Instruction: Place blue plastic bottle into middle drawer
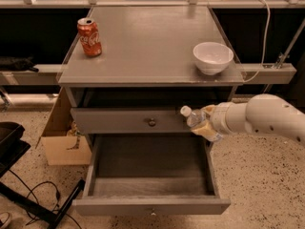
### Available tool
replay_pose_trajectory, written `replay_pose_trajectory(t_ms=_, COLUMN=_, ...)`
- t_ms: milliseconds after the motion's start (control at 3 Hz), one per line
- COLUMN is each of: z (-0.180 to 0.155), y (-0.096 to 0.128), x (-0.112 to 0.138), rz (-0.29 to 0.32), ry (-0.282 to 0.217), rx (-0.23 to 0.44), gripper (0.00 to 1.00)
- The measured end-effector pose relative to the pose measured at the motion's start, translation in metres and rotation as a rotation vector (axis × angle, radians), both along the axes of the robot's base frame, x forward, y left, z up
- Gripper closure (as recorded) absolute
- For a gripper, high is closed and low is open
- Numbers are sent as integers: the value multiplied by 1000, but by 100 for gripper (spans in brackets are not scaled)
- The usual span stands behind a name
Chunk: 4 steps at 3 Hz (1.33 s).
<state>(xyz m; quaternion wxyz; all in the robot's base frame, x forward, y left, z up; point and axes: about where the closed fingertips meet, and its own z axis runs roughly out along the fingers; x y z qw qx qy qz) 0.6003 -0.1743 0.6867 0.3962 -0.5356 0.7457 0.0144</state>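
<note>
The blue plastic bottle is a slim clear bottle with a white cap. It lies tilted in my gripper, cap pointing up-left, over the right rear corner of the open middle drawer. My gripper is shut on the bottle, and my white arm reaches in from the right. The drawer is pulled out and its grey wood-grain floor is bare. The bottle's middle is hidden by the gripper.
A closed knobbed drawer front sits just above the open one. On the cabinet top stand a red cola can at the left and a white bowl at the right. A cardboard box and cables lie on the floor at the left.
</note>
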Motion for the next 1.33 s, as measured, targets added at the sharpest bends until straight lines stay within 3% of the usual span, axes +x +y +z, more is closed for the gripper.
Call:
replay_pose_trajectory(t_ms=333, z=-85, y=26, x=-17, rz=106, ry=122, rx=-138, gripper=100)
replay_pose_trajectory(t_ms=667, z=-156, y=51, x=-37, rz=228, ry=209, rx=-287, gripper=100)
replay_pose_trajectory(t_ms=1000, z=-211, y=67, x=-46, rz=317, ry=230, rx=-401, gripper=100)
replay_pose_trajectory(t_ms=1333, z=-241, y=93, x=-38, rz=405, ry=199, rx=-467, gripper=100)
